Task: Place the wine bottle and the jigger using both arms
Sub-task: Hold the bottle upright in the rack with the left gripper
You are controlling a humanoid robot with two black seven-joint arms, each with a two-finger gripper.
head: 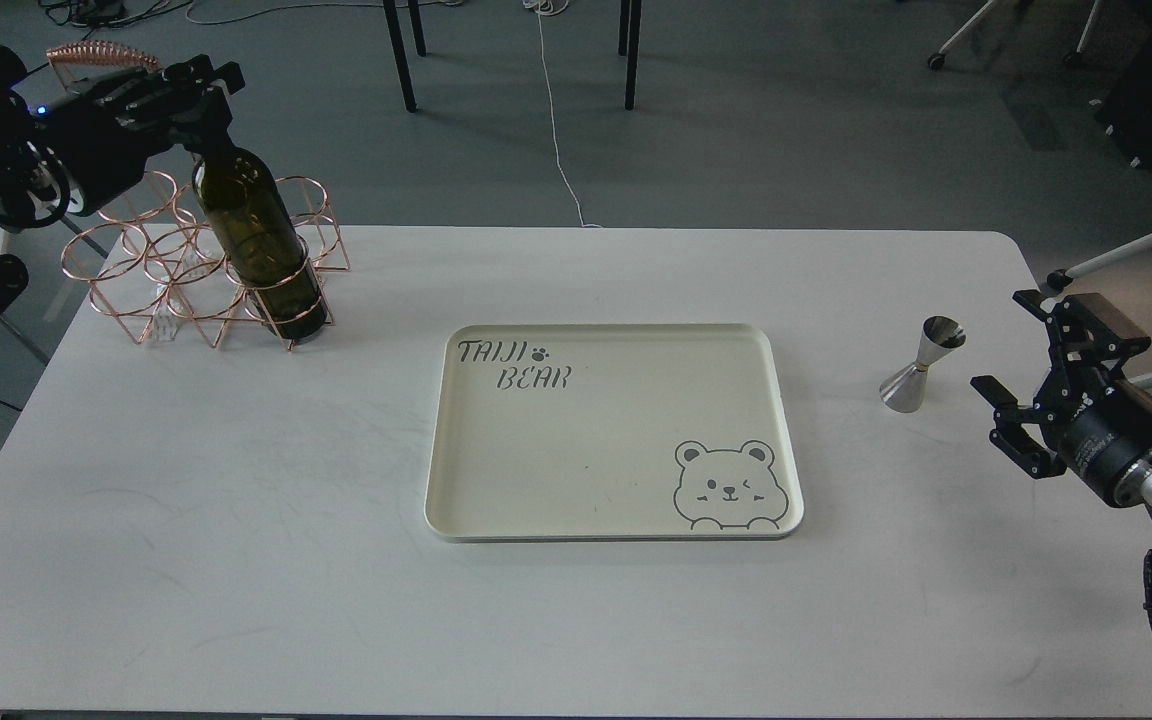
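The dark olive-green wine bottle (254,240) stands tilted in the front right ring of a copper wire rack (198,268) at the table's back left. My left gripper (204,92) is shut on the bottle's neck, which its fingers hide. The steel jigger (923,364) stands upright on the table to the right of the tray. My right gripper (1018,372) is open and empty, a short way right of the jigger and apart from it.
A cream tray (456,500) with a bear drawing and "TAIJI BEAR" lettering lies in the middle of the white table (186,560). Chair legs, cables and a white cord are on the floor beyond the far edge.
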